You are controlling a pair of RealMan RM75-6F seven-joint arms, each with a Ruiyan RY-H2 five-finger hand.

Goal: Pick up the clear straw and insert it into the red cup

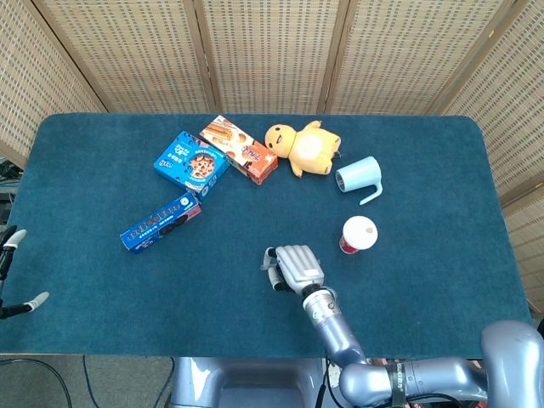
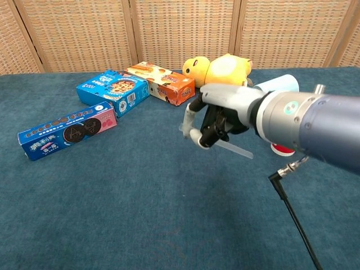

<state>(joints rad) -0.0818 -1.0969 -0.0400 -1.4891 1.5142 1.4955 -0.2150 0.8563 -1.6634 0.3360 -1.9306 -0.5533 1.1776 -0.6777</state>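
One clear straw (image 2: 232, 148), pinched in my right hand (image 2: 216, 121) above the table (image 1: 102, 280). Pickup done, I judge; next, I carry it to the red cup (image 1: 357, 235), upend, insert.

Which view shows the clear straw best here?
The chest view: the clear straw sticks out below the right hand that holds it, plain against the cloth. In the head view the hand covers it, so I cannot make it out there.

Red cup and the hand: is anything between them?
No. In the head view, only bare blue table lies between the right hand and the red cup.
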